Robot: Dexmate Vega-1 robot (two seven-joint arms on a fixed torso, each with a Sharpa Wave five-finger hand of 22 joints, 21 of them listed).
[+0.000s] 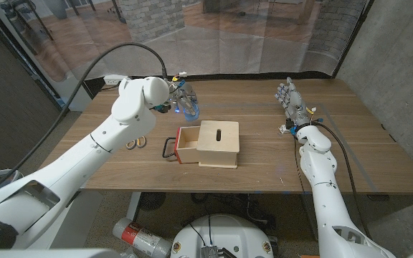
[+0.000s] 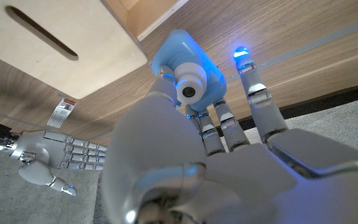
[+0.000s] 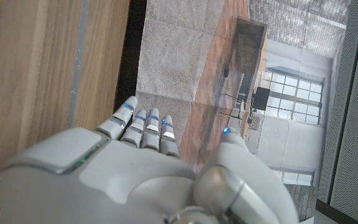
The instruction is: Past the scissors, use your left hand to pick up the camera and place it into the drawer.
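My left hand (image 2: 191, 168) grips the blue camera (image 2: 188, 71) just behind the open drawer (image 1: 188, 145) (right hand (image 1: 292, 100) idle, fingers spread), so I'd lower it centered, clearing the wall.

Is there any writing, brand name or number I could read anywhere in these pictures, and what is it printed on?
Small white tag with a red mark on the wooden table: print too small and blurred to read.
Light blue toy camera held by the left hand: no lettering visible.
Pale wooden drawer box: none visible.
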